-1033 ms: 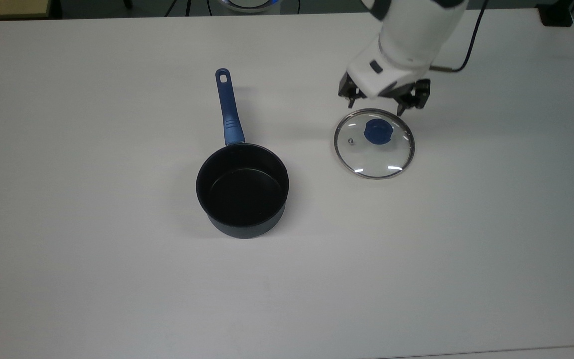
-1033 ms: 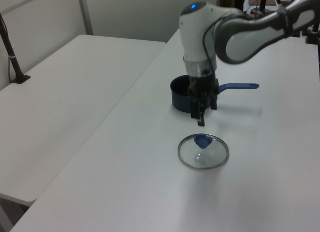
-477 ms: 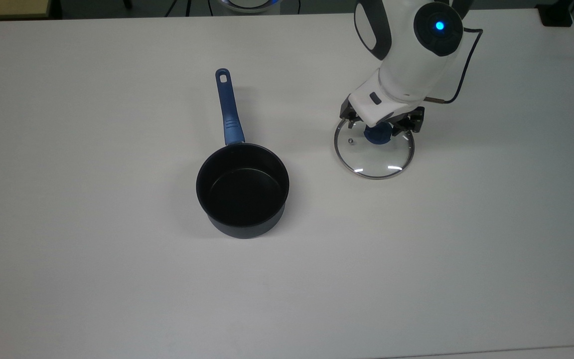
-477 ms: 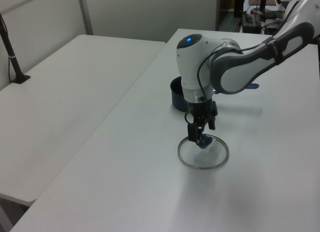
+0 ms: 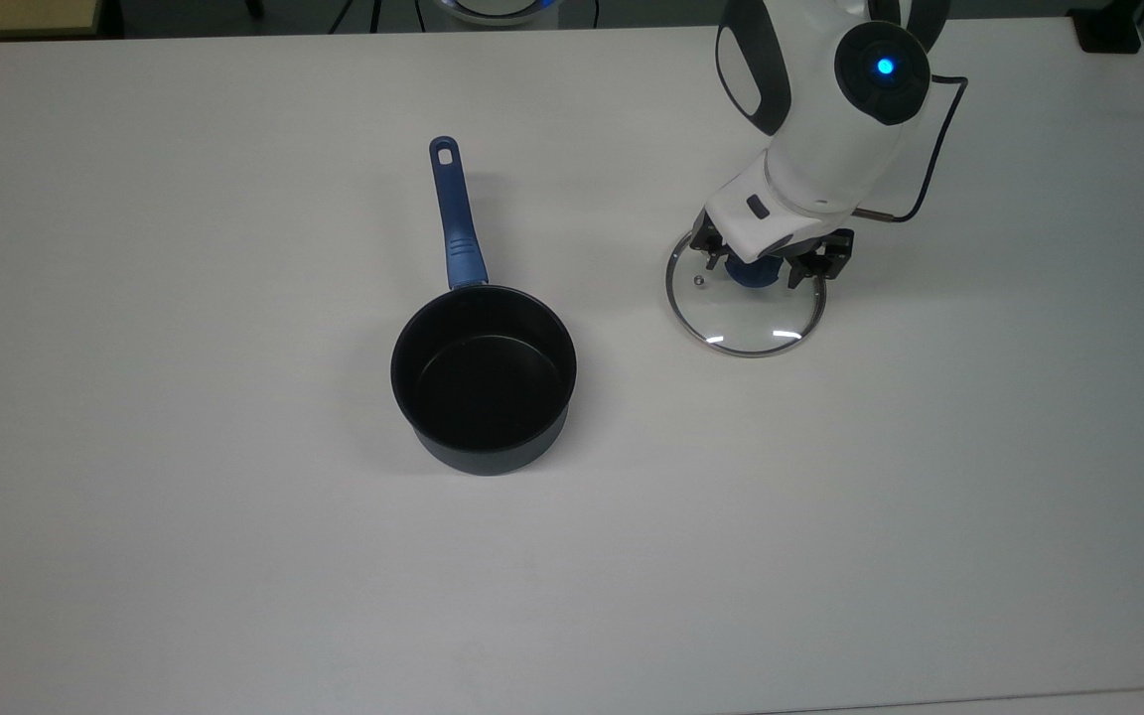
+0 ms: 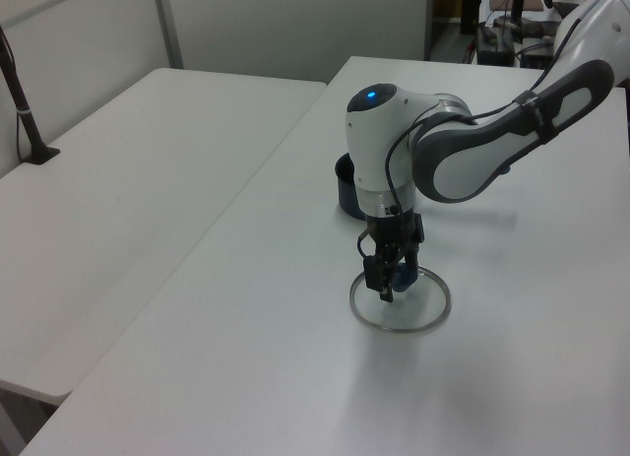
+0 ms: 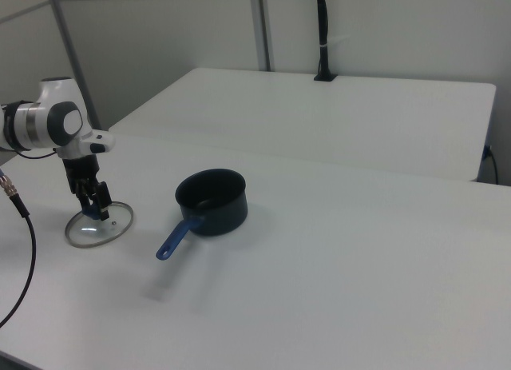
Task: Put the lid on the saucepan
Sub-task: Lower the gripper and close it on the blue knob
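Fingers (image 5: 728,260) open astride lid (image 5: 746,308) knob

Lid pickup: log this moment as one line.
phase: grasp approach | gripper: open, straddling the blue knob | lid: flat on table | saucepan: uncovered, apart

Arm (image 5: 820,129): glossy white shells, dark grey bands at joints. Round black cap with blue light (image 5: 885,67) glowing on wrist joint. Small dark rectangular mark on white flange. Gripper (image 5: 769,266): black, two short fingers. Thin black cable (image 5: 939,139) looping off wrist side.
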You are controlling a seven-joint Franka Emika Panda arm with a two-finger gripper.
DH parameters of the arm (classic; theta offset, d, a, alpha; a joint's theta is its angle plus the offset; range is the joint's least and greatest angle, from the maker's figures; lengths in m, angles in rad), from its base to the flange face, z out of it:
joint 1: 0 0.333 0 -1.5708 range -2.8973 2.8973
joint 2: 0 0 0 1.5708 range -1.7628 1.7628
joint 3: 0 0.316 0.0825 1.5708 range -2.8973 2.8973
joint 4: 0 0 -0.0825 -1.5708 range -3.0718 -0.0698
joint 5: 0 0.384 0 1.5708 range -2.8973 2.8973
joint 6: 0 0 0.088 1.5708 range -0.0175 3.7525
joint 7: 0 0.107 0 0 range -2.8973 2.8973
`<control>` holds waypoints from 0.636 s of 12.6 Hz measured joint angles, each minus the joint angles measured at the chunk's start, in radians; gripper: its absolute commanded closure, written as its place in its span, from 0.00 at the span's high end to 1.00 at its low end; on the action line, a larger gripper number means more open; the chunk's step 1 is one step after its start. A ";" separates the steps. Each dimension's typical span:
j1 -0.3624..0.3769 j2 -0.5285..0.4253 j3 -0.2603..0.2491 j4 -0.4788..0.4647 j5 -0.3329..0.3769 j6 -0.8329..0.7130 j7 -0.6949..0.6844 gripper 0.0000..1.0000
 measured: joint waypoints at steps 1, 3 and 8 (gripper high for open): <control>0.000 0.000 0.000 0.000 0.000 0.000 0.000 0.52; 0.000 0.000 -0.001 0.001 0.000 0.000 0.001 0.41; -0.001 -0.006 -0.007 0.006 0.000 0.000 0.001 0.38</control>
